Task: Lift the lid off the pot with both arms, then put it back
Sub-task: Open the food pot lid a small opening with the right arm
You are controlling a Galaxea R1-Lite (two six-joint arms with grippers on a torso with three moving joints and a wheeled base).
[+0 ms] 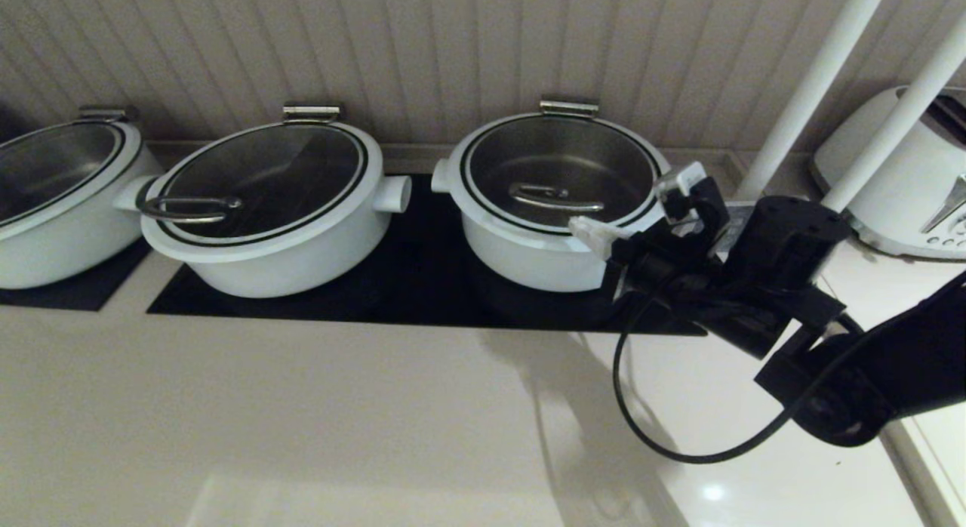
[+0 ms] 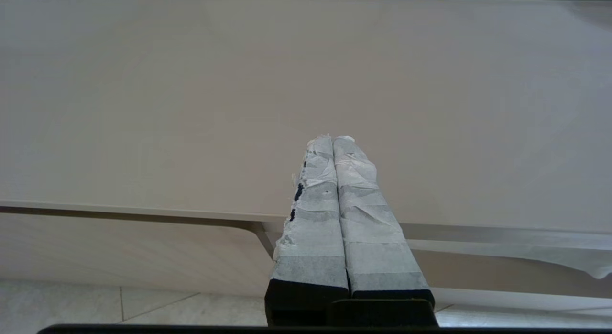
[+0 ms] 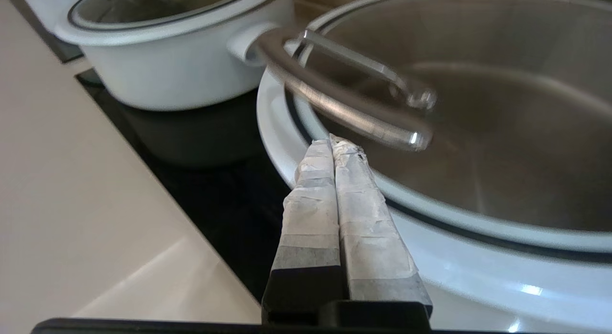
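The pot (image 1: 528, 259) is the deep white one on the right of the black hob. Its glass lid (image 1: 562, 164) lies shut on it, with the bent steel bar handle (image 1: 555, 197) at the centre and a metal hinge (image 1: 568, 106) at the back. My right gripper (image 1: 577, 226) is shut and empty, its tips over the lid's front right rim, short of the handle. In the right wrist view the right gripper (image 3: 331, 140) ends just before the handle (image 3: 334, 97) above the lid (image 3: 478, 157). My left gripper (image 2: 333, 139) is shut, empty, out of the head view, facing a pale panel.
A wider white pot (image 1: 264, 248) with an oval loop handle (image 1: 189, 208) stands left of the task pot, and a third pot (image 1: 53, 232) sits at the far left. A white toaster (image 1: 906, 187) and two white poles (image 1: 815, 81) are at the right. Beige counter (image 1: 302, 421) lies in front.
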